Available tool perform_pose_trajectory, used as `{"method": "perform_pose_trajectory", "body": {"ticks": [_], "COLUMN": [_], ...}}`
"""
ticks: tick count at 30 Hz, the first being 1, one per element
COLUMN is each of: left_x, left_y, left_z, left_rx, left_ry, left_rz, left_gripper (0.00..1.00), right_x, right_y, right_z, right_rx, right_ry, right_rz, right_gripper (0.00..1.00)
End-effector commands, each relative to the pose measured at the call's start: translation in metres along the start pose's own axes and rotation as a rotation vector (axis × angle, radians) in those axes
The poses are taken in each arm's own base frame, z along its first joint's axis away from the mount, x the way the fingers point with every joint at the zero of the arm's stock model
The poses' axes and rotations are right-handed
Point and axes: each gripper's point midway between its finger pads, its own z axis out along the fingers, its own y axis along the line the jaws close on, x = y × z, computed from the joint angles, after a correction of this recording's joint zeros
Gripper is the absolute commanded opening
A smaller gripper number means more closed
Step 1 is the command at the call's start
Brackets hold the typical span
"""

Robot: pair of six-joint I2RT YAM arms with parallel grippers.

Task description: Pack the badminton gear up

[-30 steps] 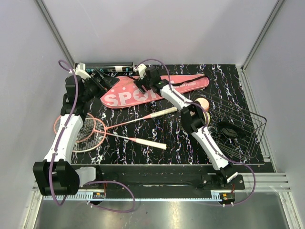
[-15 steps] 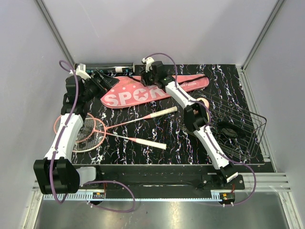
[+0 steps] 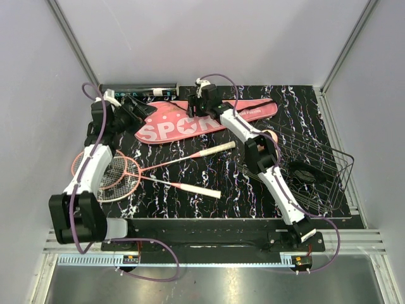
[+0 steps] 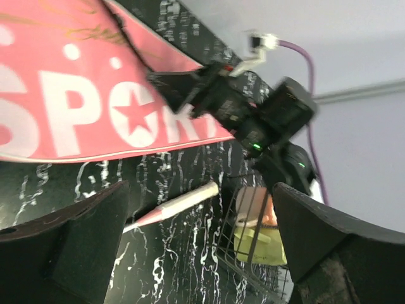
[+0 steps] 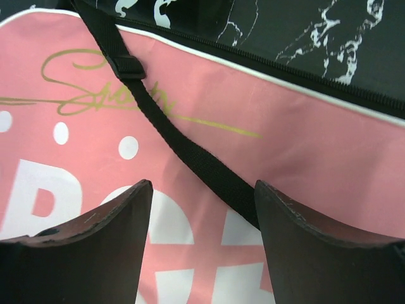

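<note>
The pink SPORT racquet cover point(image 3: 190, 123) lies flat at the back of the mat; it also shows in the left wrist view point(image 4: 76, 107) and right wrist view point(image 5: 304, 145). Its black strap point(image 5: 190, 158) runs between my right fingers. My right gripper point(image 3: 201, 109) is open just above the cover's middle. My left gripper point(image 3: 140, 113) is open and empty at the cover's left end. Two pink-red racquets point(image 3: 120, 174) lie crossed at front left, both white handles point(image 4: 190, 199) pointing right. The black tube point(image 3: 136, 88) lies along the back edge. No shuttlecock shows.
A black wire basket point(image 3: 310, 171) stands at the right with the yellow-green cup with peach lid point(image 4: 259, 231) inside, behind my right arm. The mat is black with white streaks. White walls enclose the back and sides.
My right gripper has turned over the cover, uncovering more of the SPORT lettering. My left arm has come down slightly.
</note>
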Motion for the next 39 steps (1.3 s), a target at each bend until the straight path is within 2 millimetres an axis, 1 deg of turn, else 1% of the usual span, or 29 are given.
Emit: {"method": "perform_pose_trajectory", "body": {"ticks": [1,2,4,5,7,8,9,10,11,12,13,14,15,16,17,18,19,24,25,27,28,29,31,32,33,34,36,37,39], "left_x": [-0.010,-0.021,-0.013,-0.027,-0.023,-0.036,-0.037,-0.035,-0.056,-0.054,-0.059,-0.084,-0.080,-0.082,-0.088,-0.076,-0.073,-0.057,-0.065,-0.045,-0.047,-0.038,-0.031,-0.030,-0.030,-0.031,-0.041,-0.045,-0.059], "left_y": [0.064,0.078,0.114,0.118,0.146,0.149,0.158,0.178,0.181,0.204,0.213,0.211,0.230,0.236,0.226,0.241,0.244,0.244,0.239,0.239,0.233,0.233,0.241,0.244,0.244,0.243,0.232,0.225,0.203], "left_z": [0.018,0.019,0.027,0.028,0.038,0.041,0.044,0.052,0.058,0.067,0.069,0.071,0.079,0.084,0.093,0.102,0.105,0.123,0.126,0.134,0.139,0.140,0.144,0.143,0.142,0.143,0.145,0.145,0.142], "left_rx": [-0.153,-0.201,-0.320,-0.341,-0.419,-0.421,-0.445,-0.481,-0.510,-0.573,-0.622,-0.678,-0.725,-0.733,-0.696,-0.709,-0.706,-0.710,-0.712,-0.721,-0.698,-0.704,-0.716,-0.725,-0.733,-0.734,-0.717,-0.708,-0.673], "left_ry": [-0.017,-0.046,0.001,-0.014,0.027,0.012,0.027,0.046,0.003,0.029,0.044,0.009,0.038,0.063,0.094,0.154,0.190,0.298,0.297,0.377,0.387,0.418,0.440,0.442,0.439,0.431,0.400,0.389,0.338], "left_rz": [-0.140,-0.179,-0.259,-0.272,-0.327,-0.344,-0.372,-0.390,-0.352,-0.335,-0.266,-0.196,-0.162,-0.088,-0.066,-0.068,-0.037,0.078,0.138,0.187,0.213,0.216,0.223,0.222,0.219,0.217,0.235,0.251,0.286], "left_gripper": [0.99,0.99,0.98,0.98,0.98,0.98,0.98,0.98,0.98,0.96,0.94,0.94,0.94,0.94,0.92,0.89,0.89,0.83,0.83,0.83,0.83,0.82,0.72,0.62,0.46,0.40,0.32,0.21,0.16], "right_x": [-0.013,-0.012,-0.008,-0.007,-0.006,-0.004,0.002,-0.001,-0.001,0.004,0.001,0.000,0.007,0.001,-0.002,0.004,-0.003,-0.004,-0.003,-0.005,-0.005,-0.005,-0.008,-0.010,-0.009,-0.015,-0.015,-0.022,-0.025], "right_y": [0.026,0.026,0.029,0.030,0.034,0.034,0.033,0.036,0.037,0.038,0.041,0.042,0.040,0.042,0.043,0.041,0.040,0.035,0.034,0.031,0.030,0.030,0.031,0.032,0.031,0.033,0.024,0.023,0.016], "right_z": [-0.025,-0.026,-0.030,-0.032,-0.039,-0.040,-0.042,-0.046,-0.048,-0.050,-0.054,-0.056,-0.058,-0.063,-0.065,-0.065,-0.070,-0.073,-0.073,-0.073,-0.073,-0.073,-0.076,-0.078,-0.078,-0.082,-0.083,-0.088,-0.093], "right_rx": [-0.043,-0.045,-0.058,-0.065,-0.083,-0.083,-0.090,-0.101,-0.108,-0.123,-0.135,-0.142,-0.144,-0.149,-0.153,-0.151,-0.152,-0.167,-0.167,-0.167,-0.169,-0.171,-0.174,-0.175,-0.175,-0.172,-0.115,-0.088,-0.033], "right_ry": [0.033,0.037,0.054,0.061,0.075,0.083,0.101,0.098,0.104,0.120,0.119,0.119,0.137,0.125,0.118,0.125,0.112,0.108,0.110,0.106,0.105,0.107,0.102,0.099,0.101,0.090,0.076,0.059,0.050], "right_rz": [0.212,0.223,0.233,0.231,0.211,0.207,0.205,0.199,0.198,0.199,0.196,0.193,0.194,0.183,0.178,0.179,0.174,0.183,0.188,0.192,0.194,0.195,0.199,0.199,0.200,0.206,0.228,0.257,0.309], "right_gripper": [0.74,0.74,0.74,0.74,0.75,0.75,0.75,0.75,0.75,0.76,0.76,0.76,0.77,0.77,0.77,0.77,0.77,0.77,0.77,0.77,0.78,0.77,0.77,0.77,0.77,0.77,0.78,0.79,0.82]}}
